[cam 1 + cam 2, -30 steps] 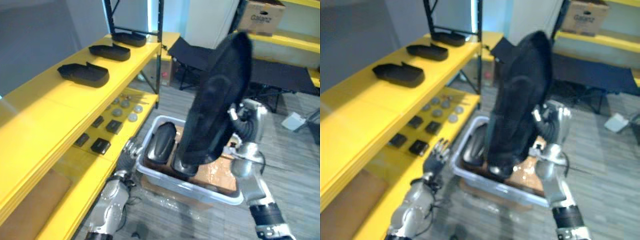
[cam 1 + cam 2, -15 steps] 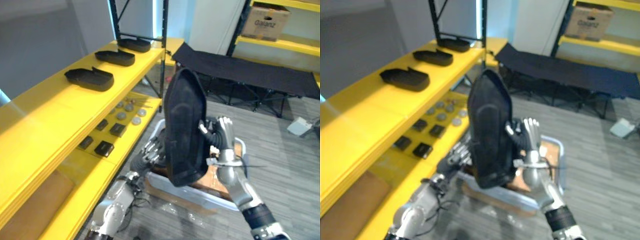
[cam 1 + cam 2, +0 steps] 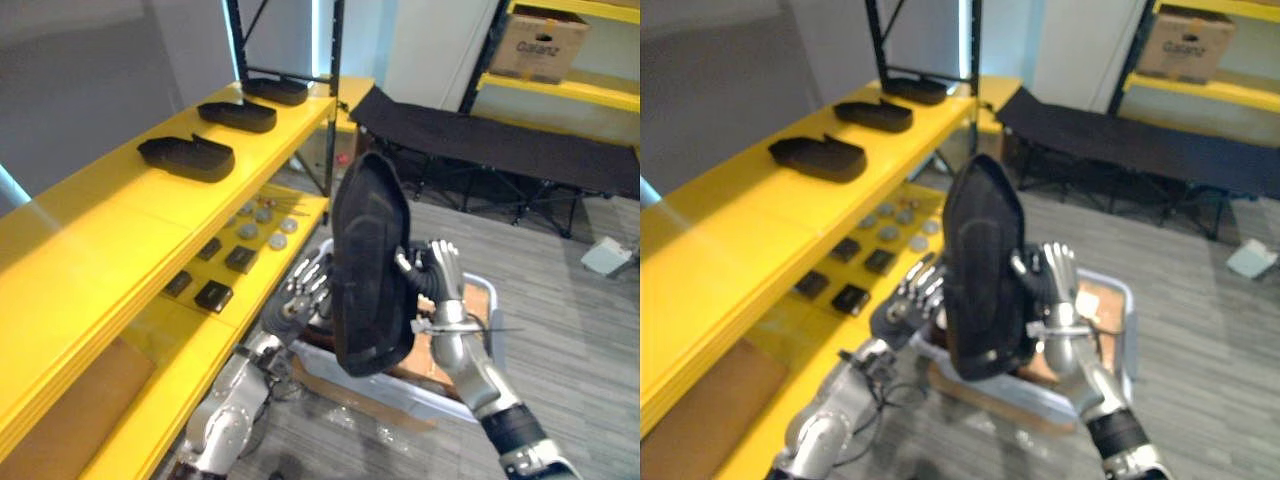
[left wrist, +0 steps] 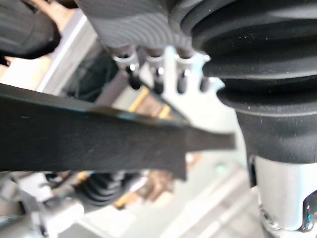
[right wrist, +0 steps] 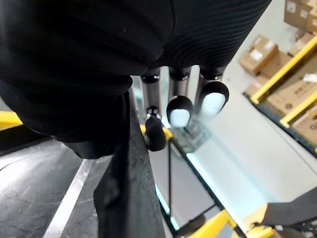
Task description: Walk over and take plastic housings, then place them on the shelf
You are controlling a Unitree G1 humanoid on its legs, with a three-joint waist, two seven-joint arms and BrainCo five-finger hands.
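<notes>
Clamps a black housing [image 3: 370, 262] upright at the centre of the eye views, in the right hand [image 3: 438, 278] at its 3 o'clock, the open left hand nearing at its 9 o'clock, above a pale bin [image 3: 493, 312] on the floor. Grips it only by its right edge, between thumb and fingers, with the fingers straight, spread on the left, side by side and pointing to 12 o'clock on the right. Shows up close, in the left wrist view, dark-tipped fingers [image 4: 132, 74] stretched past the housing's thin dark edge. Shows in the right wrist view straight ones alongside that edge, one dark tip touching it; cannot tell whether that tip is the thumb. Takes in, from the eye views, the setting: a yellow shelf [image 3: 120, 225] running from 8 to 12 o'clock, three more black housings [image 3: 187, 157] in a row on its upper board toward 11 o'clock, small dark and grey parts [image 3: 213, 295] on the lower board, a black cot [image 3: 500, 145] at 1 o'clock, a cardboard box [image 3: 540, 40] at 2 o'clock. Bears dark print on the box's face, reading "Galanz". Hides most of the bin's inside behind housing and hands.
</notes>
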